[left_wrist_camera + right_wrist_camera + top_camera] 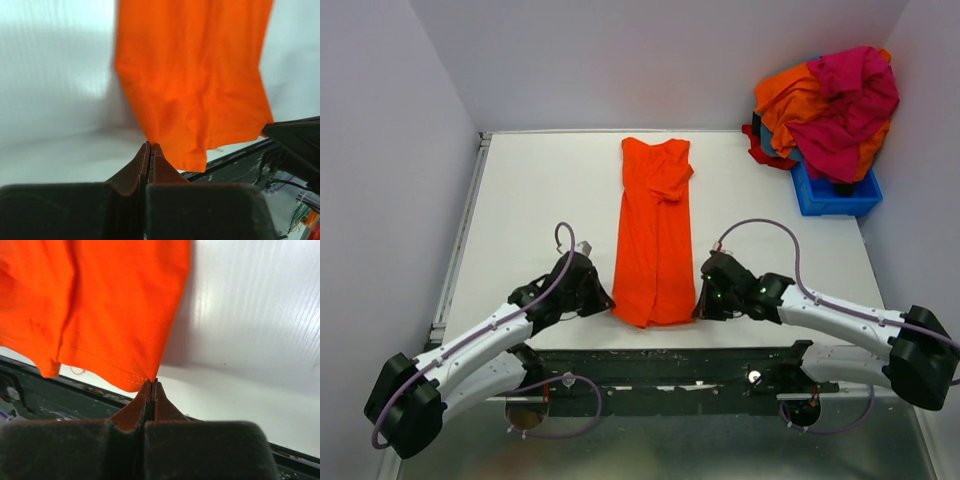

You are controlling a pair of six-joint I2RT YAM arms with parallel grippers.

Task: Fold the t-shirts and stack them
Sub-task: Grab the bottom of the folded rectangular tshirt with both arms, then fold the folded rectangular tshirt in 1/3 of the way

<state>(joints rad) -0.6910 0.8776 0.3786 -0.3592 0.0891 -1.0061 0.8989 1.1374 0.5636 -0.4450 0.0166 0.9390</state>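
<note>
A bright orange t-shirt (655,230) lies folded into a long narrow strip down the middle of the white table (540,220), collar end at the back. My left gripper (607,300) sits at its near left corner. In the left wrist view the jaws (151,145) are pressed together with the shirt's edge (195,75) running into their tips. My right gripper (698,306) is at the near right corner. Its jaws (151,381) are shut on the hem corner of the shirt (100,305). Shadows under both corners show them raised slightly off the table.
A blue plastic bin (840,200) stands at the back right, heaped with more t-shirts: magenta-pink (855,100), orange (792,95) and red (760,148). A black rail (670,365) runs along the table's near edge. White walls close in the left, back and right.
</note>
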